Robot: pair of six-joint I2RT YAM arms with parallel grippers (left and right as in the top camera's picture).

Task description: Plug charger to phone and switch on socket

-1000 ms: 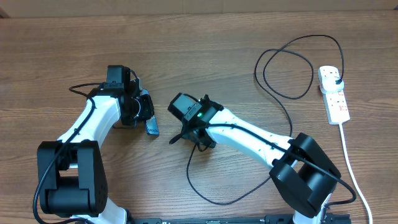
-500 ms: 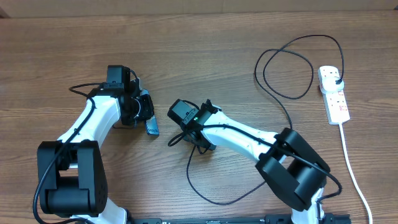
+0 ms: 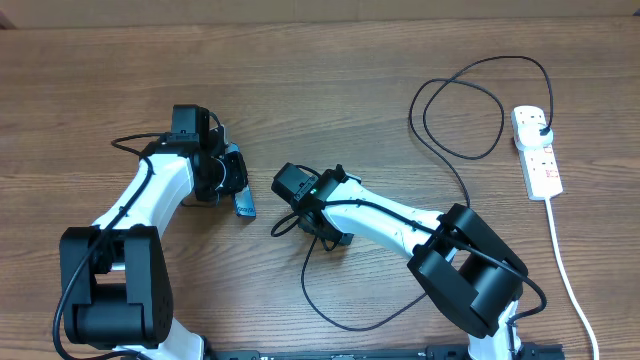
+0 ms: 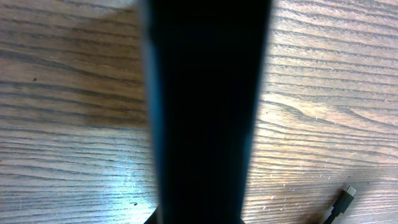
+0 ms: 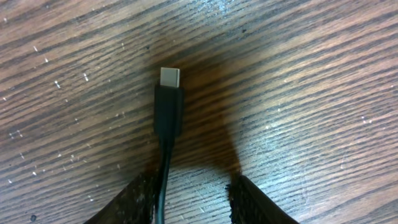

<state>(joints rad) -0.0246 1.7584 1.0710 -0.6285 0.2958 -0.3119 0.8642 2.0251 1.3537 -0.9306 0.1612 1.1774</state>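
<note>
My left gripper (image 3: 230, 178) is shut on the phone (image 3: 243, 204), which it holds on edge just above the table. In the left wrist view the phone's dark body (image 4: 205, 112) fills the middle and hides the fingers. The charger's connector tip (image 5: 169, 78) lies on the wood ahead of my right gripper (image 5: 193, 190). That gripper is open and low over the table, with the thin black cable (image 5: 164, 186) running along its left finger. The tip also shows in the left wrist view (image 4: 346, 198). The black plug (image 3: 541, 129) sits in the white socket (image 3: 540, 165) at the far right.
The black cable (image 3: 455, 150) loops widely over the right half of the table and curls near the front (image 3: 350, 322). The socket's white cord (image 3: 566, 265) runs down the right side toward the front edge.
My right gripper has lowered toward the table. The left arm and the phone have not moved.
</note>
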